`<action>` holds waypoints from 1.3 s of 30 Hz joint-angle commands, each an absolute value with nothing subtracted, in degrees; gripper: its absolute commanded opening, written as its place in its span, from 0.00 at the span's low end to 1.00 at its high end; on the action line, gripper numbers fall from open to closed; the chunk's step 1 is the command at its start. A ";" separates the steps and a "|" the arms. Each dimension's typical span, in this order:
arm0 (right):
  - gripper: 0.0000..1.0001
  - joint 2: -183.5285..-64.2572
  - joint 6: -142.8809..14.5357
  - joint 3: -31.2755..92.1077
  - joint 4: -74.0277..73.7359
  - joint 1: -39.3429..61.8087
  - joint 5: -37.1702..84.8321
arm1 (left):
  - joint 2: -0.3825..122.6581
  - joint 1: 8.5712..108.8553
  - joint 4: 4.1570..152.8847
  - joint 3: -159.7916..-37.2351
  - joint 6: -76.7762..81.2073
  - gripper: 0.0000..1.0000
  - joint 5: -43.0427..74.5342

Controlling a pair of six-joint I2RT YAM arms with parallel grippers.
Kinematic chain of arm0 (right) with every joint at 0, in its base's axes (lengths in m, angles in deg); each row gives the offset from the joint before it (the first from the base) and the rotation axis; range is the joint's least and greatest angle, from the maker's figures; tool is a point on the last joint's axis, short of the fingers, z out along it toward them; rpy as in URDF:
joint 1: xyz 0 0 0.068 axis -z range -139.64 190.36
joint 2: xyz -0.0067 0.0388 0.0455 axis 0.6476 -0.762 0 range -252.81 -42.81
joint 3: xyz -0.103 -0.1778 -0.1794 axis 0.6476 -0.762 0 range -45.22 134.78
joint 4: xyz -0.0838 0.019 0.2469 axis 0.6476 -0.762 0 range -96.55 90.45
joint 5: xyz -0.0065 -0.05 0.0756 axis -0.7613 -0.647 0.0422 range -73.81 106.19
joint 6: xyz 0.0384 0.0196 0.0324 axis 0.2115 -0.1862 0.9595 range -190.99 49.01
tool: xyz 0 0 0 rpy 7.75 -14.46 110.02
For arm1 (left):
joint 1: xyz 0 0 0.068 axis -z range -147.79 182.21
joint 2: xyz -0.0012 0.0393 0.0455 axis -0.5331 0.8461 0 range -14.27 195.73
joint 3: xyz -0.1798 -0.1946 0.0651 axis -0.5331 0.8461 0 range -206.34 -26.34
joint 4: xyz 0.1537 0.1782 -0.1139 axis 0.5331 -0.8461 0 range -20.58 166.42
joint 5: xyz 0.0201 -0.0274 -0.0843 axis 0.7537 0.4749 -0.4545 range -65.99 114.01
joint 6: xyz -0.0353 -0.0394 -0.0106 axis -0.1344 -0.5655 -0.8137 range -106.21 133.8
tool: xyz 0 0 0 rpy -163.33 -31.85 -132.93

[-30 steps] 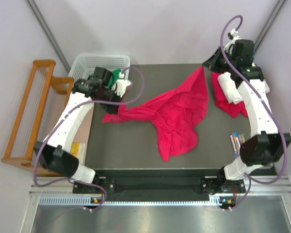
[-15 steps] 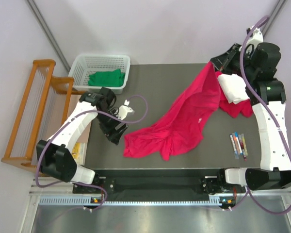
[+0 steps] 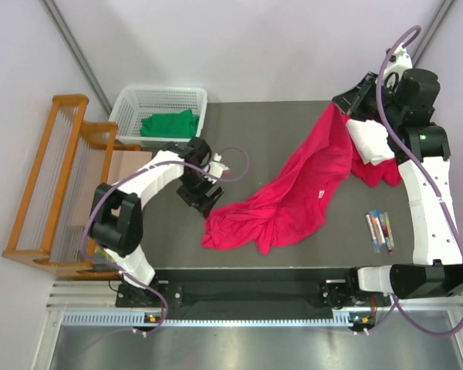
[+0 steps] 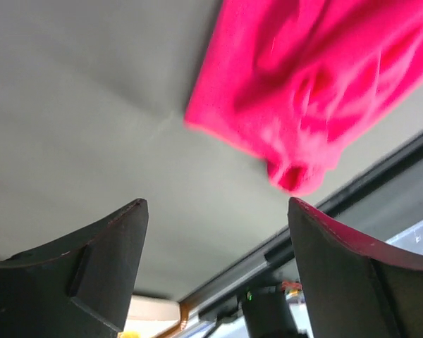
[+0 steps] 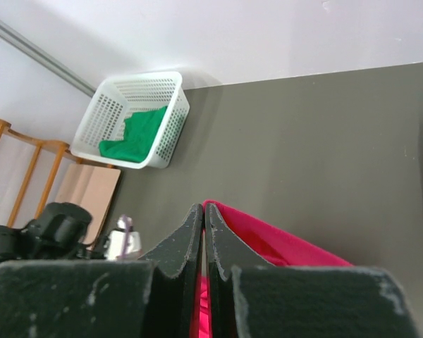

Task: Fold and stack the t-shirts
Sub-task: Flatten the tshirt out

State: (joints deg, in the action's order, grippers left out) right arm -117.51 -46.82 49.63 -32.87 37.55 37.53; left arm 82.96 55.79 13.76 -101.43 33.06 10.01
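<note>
Dark grey worktop carries no folded shirt and no stack; in my judgement the task is at its opening stage. Crimson t-shirt is crumpled, one edge pinched in the right claw, which is raised at the far corner so the cloth slopes down from it. White t-shirt lies bunched just beside that claw. Left claw hovers low, jaws apart and empty, crimson hem just ahead. Green t-shirt sits in the basket behind it

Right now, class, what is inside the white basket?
A green t-shirt lies crumpled in the basket, against its near wall. Anything beneath the cloth is covered and cannot be seen.
</note>
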 commanded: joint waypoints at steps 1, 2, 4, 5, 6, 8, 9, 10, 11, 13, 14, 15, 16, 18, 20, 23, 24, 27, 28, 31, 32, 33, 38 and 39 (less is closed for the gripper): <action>0.00 -117.34 -46.73 49.62 -29.96 38.25 38.78 | 87.05 57.79 20.61 -103.15 27.16 0.83 11.62; 0.00 -117.17 -46.64 49.53 -29.87 38.25 38.78 | 87.59 57.79 20.78 -104.03 26.98 0.81 11.09; 0.00 -117.34 -46.64 49.61 -29.87 38.25 38.69 | 88.91 58.14 21.92 -104.56 26.28 0.81 11.35; 0.00 -117.52 -46.64 49.62 -29.87 38.16 38.78 | 89.26 58.23 22.27 -104.83 26.01 0.79 11.44; 0.00 -117.52 -46.73 49.62 -29.96 38.16 38.86 | 89.70 58.40 22.80 -104.92 25.49 0.79 11.18; 0.00 -117.52 -46.73 49.53 -29.87 38.16 38.87 | 90.84 58.58 23.07 -105.09 25.13 0.77 10.65; 0.00 -117.61 -46.73 49.62 -29.87 38.16 38.87 | 91.20 58.84 23.33 -105.01 24.61 0.75 10.56; 0.00 -117.78 -46.73 49.53 -29.87 38.25 38.87 | 91.64 58.93 23.68 -104.92 24.43 0.74 10.30; 0.00 -117.70 -46.82 49.44 -29.79 38.16 38.87 | 91.81 59.02 23.86 -104.57 24.34 0.72 9.95; 0.00 -117.78 -46.64 49.18 -29.52 38.25 38.95 | 92.51 59.46 24.21 -104.57 23.82 0.61 9.33; 0.00 -117.70 -46.64 49.18 -29.52 38.16 38.95 | 92.87 59.63 24.12 -104.65 23.64 0.55 8.81; 0.00 -117.61 -46.73 49.09 -29.52 38.25 38.95 | 93.13 60.16 23.95 -104.74 23.38 0.51 8.37; 0.00 -117.78 -46.64 49.00 -29.61 38.16 38.95 | 93.57 60.51 23.69 -104.92 23.20 0.41 7.58; 0.00 -117.78 -46.55 49.00 -29.43 38.16 39.04 | 94.01 61.82 23.33 -104.92 23.02 0.34 7.13; 0.00 -117.78 -46.64 49.00 -29.43 38.16 39.04 | 94.45 62.88 22.63 -104.66 23.11 0.31 7.48; 0.00 -117.78 -46.55 49.09 -29.43 38.16 39.13 | 94.72 64.20 22.45 -103.95 23.02 0.34 7.66; 0.00 -117.87 -46.55 49.09 -29.35 38.16 39.13 | 94.72 64.47 22.28 -103.86 22.94 0.35 7.49; 0.00 -117.96 -46.55 49.00 -29.35 38.25 39.30 | 94.63 64.56 21.49 -104.04 23.02 0.41 6.69; 0.00 -117.96 -46.64 49.09 -29.43 38.16 39.31 | 94.54 64.64 21.40 -104.04 23.02 0.43 6.61; 0.00 -117.96 -46.47 49.17 -29.35 38.25 39.48 | 94.45 65.00 20.87 -104.04 23.37 0.54 6.60; 0.00 -117.96 -46.55 49.09 -29.35 38.16 39.57 | 94.63 65.08 20.61 -104.13 23.38 0.56 6.52; 0.00 -117.96 -46.47 49.18 -29.43 38.25 39.57 | 94.72 65.26 20.43 -104.13 23.64 0.61 6.43; 0.00 -117.78 -46.64 49.27 -29.61 38.25 39.31 | 94.98 66.31 19.73 -104.22 23.90 0.63 6.61; 0.00 -117.87 -46.73 49.35 -29.70 38.16 39.22 | 94.89 66.66 19.81 -104.22 23.99 0.62 6.69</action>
State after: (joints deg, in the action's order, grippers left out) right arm -118.10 -46.76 48.93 -32.13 37.66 38.76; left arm 95.01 65.45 21.30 -103.18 23.38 7.76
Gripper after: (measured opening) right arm 0.006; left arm 0.634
